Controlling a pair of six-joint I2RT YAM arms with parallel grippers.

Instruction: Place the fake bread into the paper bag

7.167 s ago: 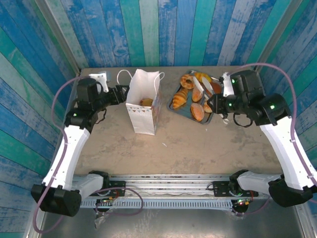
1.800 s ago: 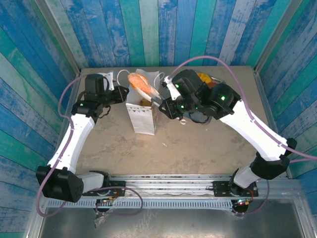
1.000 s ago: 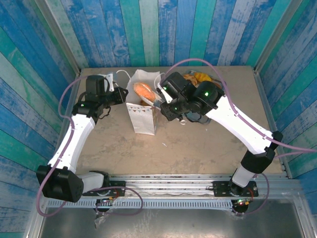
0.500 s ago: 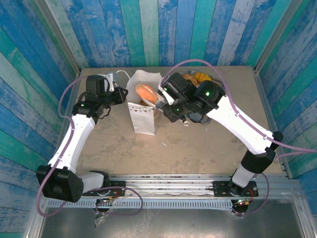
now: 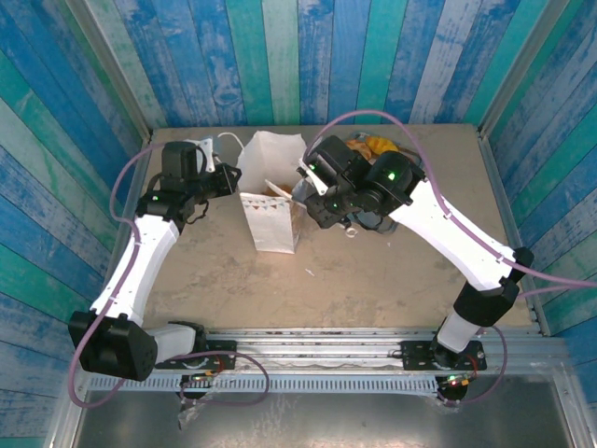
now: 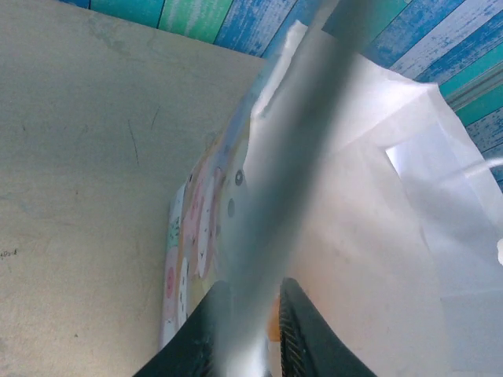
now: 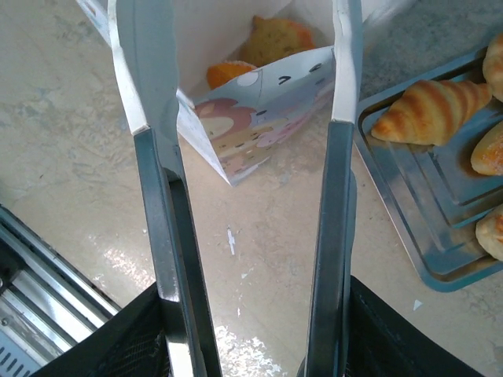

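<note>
Since the last frame the fake bread [image 7: 275, 35] has dropped from your tongs [image 7: 153, 196] into the paper bag [image 5: 270, 224] and lies at its bottom, because your right gripper [image 7: 251, 330] eased its squeeze on them, blades now apart and empty, while your left gripper [image 6: 245, 338] pinches the bag's rim to hold it open.

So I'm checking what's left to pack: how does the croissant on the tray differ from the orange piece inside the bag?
The croissant lies in the open on the grey tray; the orange piece sits down inside the paper bag, partly hidden by its wall. The croissant is pale golden with ridged brown bands; the orange piece is deeper orange and looks smooth. Both are glossy toy pastries.
</note>
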